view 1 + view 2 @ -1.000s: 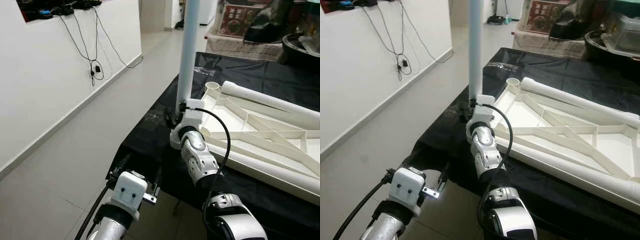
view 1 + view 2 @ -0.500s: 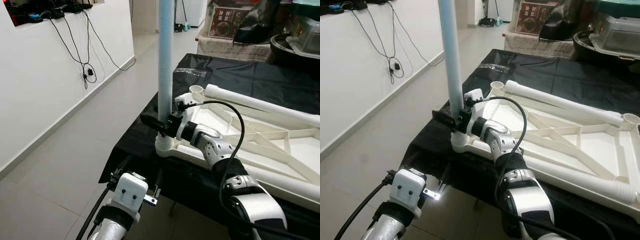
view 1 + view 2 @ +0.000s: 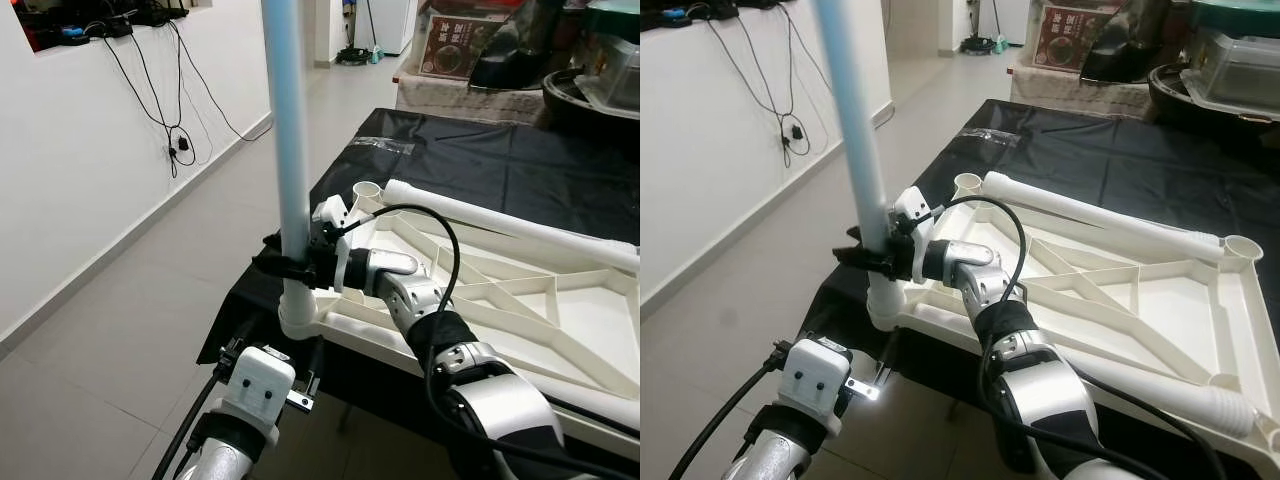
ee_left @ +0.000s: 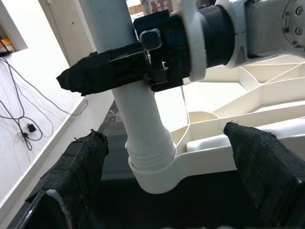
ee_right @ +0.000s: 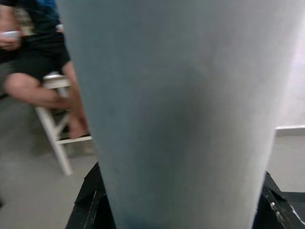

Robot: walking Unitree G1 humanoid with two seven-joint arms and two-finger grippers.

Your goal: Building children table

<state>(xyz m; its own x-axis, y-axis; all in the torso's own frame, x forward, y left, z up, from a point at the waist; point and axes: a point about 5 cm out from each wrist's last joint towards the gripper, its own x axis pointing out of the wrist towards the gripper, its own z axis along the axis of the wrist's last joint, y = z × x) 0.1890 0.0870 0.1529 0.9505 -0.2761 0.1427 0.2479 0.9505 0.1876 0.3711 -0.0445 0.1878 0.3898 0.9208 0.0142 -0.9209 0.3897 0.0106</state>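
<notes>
A white children's table top point(image 3: 520, 310) lies upside down on a black-covered table point(image 3: 480, 160). A pale leg point(image 3: 290, 150) stands upright in its near-left corner socket point(image 3: 300, 322), leaning slightly left. My right gripper point(image 3: 285, 265) is shut on this leg just above the socket; in the right wrist view the leg point(image 5: 181, 109) sits close up between the black fingers point(image 5: 90, 200). A second leg point(image 3: 1090, 215) lies along the top's far side. My left gripper point(image 4: 174, 171) hangs open below the table edge, facing the socket point(image 4: 152, 167) without touching it.
The corner socket sits near the black table's left edge, with grey floor tiles point(image 3: 120, 330) beyond. A white wall with hanging cables point(image 3: 170, 100) runs along the left. Boxes and bins point(image 3: 460, 40) crowd the far end. A person sits on a white stool point(image 5: 52, 124).
My right gripper has swung the upright leg to the left, and the table top's corner came with it towards the table's edge. The left arm has not moved.
</notes>
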